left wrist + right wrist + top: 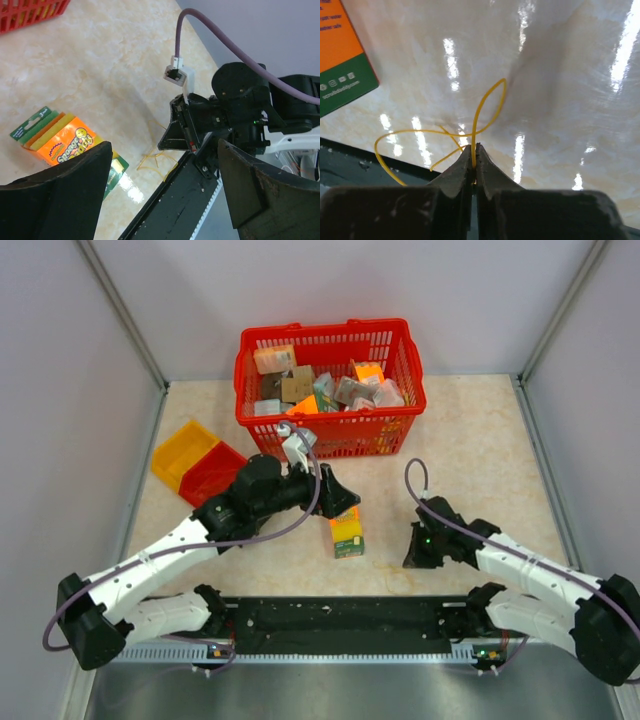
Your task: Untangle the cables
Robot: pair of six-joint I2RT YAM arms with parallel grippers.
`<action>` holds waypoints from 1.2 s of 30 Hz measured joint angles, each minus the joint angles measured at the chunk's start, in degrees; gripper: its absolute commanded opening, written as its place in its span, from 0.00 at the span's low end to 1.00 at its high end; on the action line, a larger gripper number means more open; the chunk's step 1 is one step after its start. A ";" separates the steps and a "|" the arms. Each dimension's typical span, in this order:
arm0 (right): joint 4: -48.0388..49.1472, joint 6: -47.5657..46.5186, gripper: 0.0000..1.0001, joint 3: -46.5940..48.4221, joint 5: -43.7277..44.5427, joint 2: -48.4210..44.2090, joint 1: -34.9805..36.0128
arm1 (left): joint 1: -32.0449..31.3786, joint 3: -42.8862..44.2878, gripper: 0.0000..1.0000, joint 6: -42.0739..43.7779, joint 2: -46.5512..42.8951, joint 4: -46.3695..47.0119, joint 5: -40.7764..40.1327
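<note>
Pale marbled tabletop [480, 440], grey walls on three sides, red basket [325, 332] of packets at the far edge

- cables [473, 131]: thin yellow strands on the tabletop near the front edge, between the sponge pack [347, 532] and the right arm, just beside the black rail [165, 200]
- right hand [473, 150]: fingers pinched together on one strand, with no gap showing between the tips. It is down at the tabletop and plainly the nearer of the two
- from the pinch, one loop rises straight ahead of the tips. A wider loop sweeps off toward the sponge pack and the rail, and the strands cross just in front of the fingertips
- left hand [338, 498]: fingers spread wide, holding nothing, poised over the sponge pack. The bundle lies ahead of it and lower, toward the right arm
- judgement: the next pull turns on that crossing. The free loop on the pack side is the left hand's to take, drawn away from the pinch

Poor view: in the overhead view the wire is too fine to find. Only yellow shows, possibly more than one strand. The wide loop's tail is cut off behind the left finger
</note>
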 measured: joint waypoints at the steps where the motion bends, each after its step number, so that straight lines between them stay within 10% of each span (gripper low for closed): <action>1: 0.09 -0.02 0.00 0.04 -0.44 -0.24 0.02 | 0.00 0.17 0.91 0.55 0.00 0.11 1.16; 18: 0.83 -7.91 0.00 18.73 -13.84 -19.32 0.11 | -7.52 4.13 0.86 5.40 5.92 15.89 21.73; 36: -1.03 -6.78 0.00 20.85 -16.20 -21.79 -0.02 | -13.44 12.15 0.69 9.33 16.06 10.71 25.14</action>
